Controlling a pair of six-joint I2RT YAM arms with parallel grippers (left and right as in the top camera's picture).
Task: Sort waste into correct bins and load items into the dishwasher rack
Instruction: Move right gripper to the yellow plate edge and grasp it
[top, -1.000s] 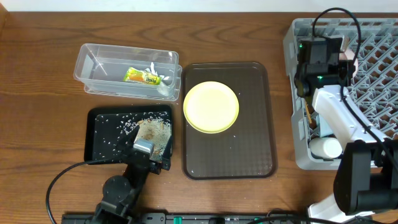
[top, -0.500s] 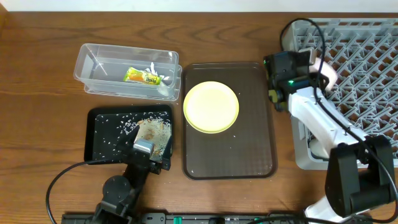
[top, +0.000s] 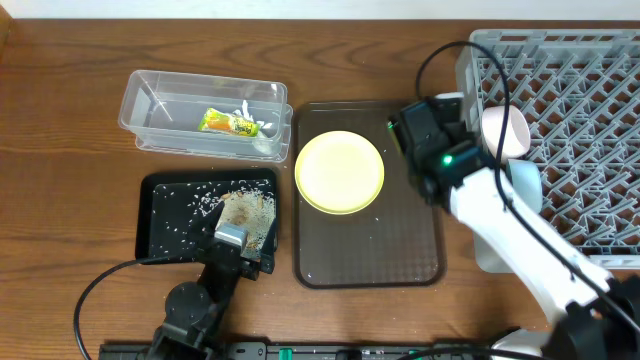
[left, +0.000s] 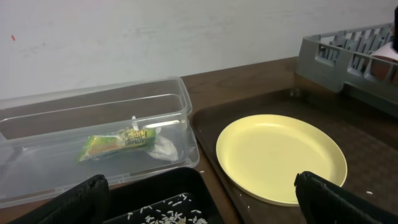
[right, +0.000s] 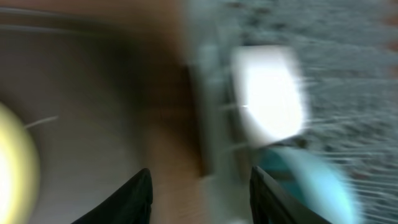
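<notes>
- Yellow plate (top: 340, 172) lies on the brown tray's (top: 400, 250) far half.
- Right gripper (right: 200, 194) hovers over the tray's right edge, jaws apart, empty.
- Left gripper (left: 199, 200) sits left of the tray, jaws apart.

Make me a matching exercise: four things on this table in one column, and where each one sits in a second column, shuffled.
Things:
1. plate
2. wrapper
3. rice
4. pink cup

Places:
A. black tray
B. rack
C. brown tray
D. clear bin

Pairs: 1-C, 2-D, 3-A, 4-B
</notes>
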